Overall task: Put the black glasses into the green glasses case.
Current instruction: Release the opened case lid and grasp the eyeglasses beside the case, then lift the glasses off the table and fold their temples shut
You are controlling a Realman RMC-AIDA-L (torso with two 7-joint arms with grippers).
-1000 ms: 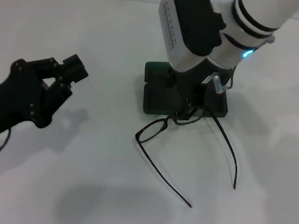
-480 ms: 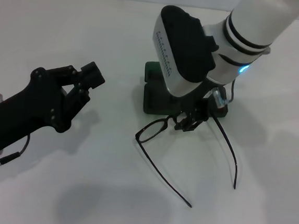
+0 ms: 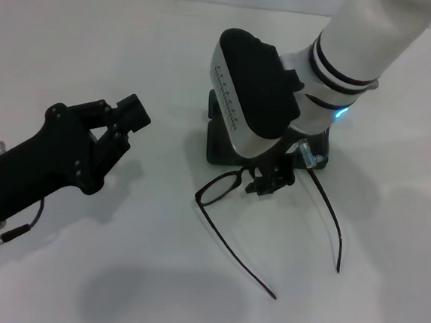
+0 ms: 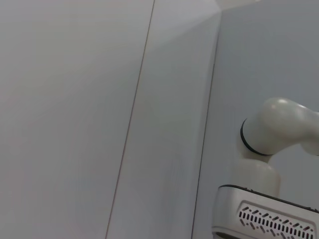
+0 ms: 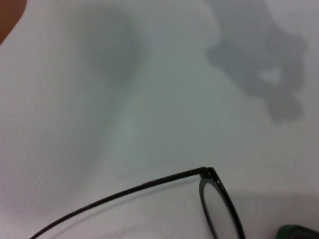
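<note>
A: Logging positions. The black glasses (image 3: 232, 187) are lying unfolded on the white worktop (image 3: 172, 52), front frame just beside the near edge of the green glasses case (image 3: 218, 143), temples trailing away from the case toward the robot

B: Frame orientation?

A: The front's long axis is running at a slant to that near edge of the case. One lens is showing clear of the arm; the other half of the front is sitting under the right gripper (image 3: 270, 179)

B: So which arm is nearer?

A: The right, plainly. It is hanging directly over the bridge end of the frame, at the case's near edge. The left gripper (image 3: 121, 119) is hovering well apart from the case, on its left side, and looks idle

B: State of the fingers?

A: Right: I cannot tell whether they are parted or clamped; the head view is showing only a dark cluster over the frame, and the right wrist view is showing a lens rim and one temple but no fingers. Left: the fingers are nearly shut, gripping nothing

B: Case lid?

A: Mostly hidden by the right arm; cannot confirm it is open

B: Judgement on the coming move?

A: It is hinging on the frame lying straight below the right gripper, which is needing only a short drop and a close across the thin front
</note>
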